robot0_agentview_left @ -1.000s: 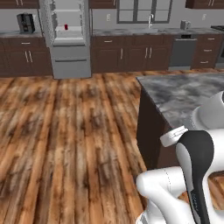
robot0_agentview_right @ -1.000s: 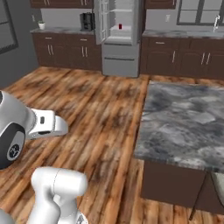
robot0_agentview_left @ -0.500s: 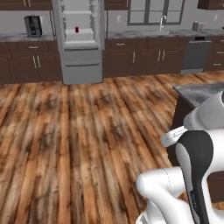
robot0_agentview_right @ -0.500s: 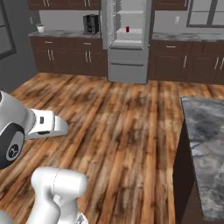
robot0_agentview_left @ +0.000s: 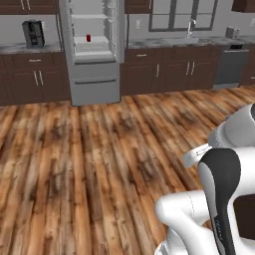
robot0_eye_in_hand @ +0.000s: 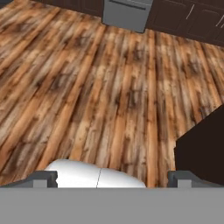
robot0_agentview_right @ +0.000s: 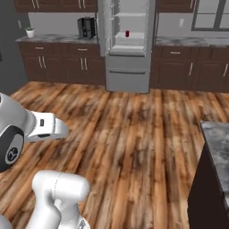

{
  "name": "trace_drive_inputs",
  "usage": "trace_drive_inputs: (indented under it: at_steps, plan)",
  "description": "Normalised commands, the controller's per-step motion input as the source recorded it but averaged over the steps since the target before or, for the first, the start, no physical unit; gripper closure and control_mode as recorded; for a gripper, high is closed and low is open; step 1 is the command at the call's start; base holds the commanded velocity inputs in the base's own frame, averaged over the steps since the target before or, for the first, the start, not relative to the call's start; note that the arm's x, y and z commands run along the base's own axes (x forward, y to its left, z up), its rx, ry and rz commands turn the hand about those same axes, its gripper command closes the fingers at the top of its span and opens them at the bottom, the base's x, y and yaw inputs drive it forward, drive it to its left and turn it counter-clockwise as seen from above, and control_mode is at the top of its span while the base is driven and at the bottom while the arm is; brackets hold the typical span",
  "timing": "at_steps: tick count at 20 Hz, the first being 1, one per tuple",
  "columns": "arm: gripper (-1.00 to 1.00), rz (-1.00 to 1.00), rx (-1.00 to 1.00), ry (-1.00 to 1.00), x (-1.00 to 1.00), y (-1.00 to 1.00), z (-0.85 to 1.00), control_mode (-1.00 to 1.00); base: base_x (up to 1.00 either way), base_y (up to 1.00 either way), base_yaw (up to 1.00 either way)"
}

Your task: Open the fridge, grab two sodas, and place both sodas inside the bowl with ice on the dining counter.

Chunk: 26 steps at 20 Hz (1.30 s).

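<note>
The fridge (robot0_agentview_left: 94, 50) stands open; a red can (robot0_agentview_left: 88, 38) sits on its middle shelf (robot0_agentview_left: 92, 43). Left of it, a coffee maker (robot0_agentview_left: 33, 33) stands on the wall counter (robot0_agentview_left: 25, 48).

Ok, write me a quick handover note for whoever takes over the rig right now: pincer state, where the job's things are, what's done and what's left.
Pincer: open and empty, pointing down at the wood floor.
Fridge: across the room against the far wall, upper doors open, drawers shut.
Red soda: standing on a fridge shelf.
Dining counter: its marbled corner lies at the robot's right.
Done: fridge opened.
Left: drive up to the fridge, take the red soda and carry it to the bowl with ice on the dining counter. I can't confirm from here where the bowl stands.
</note>
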Motion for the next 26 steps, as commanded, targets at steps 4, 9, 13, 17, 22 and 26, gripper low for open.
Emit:
trace_drive_inputs:
  at_steps: [4,9,13,17,22,26]
  plan:
    - [-1.0,0.0,0.0,0.0,0.0,0.0,0.0,1.0,1.0,0.02,-0.1]
    - [-1.0,0.0,0.0,0.0,0.0,0.0,0.0,1.0,1.0,0.03,-0.07]
    - [-1.0,0.0,0.0,0.0,0.0,0.0,0.0,1.0,1.0,0.04,-0.04]
    - [-1.0,0.0,0.0,0.0,0.0,0.0,0.0,1.0,1.0,0.13,0.0]
    - [-1.0,0.0,0.0,0.0,0.0,0.0,0.0,1.0,1.0,0.13,0.0]
    - [-1.0,0.0,0.0,0.0,0.0,0.0,0.0,1.0,1.0,0.15,-0.01]
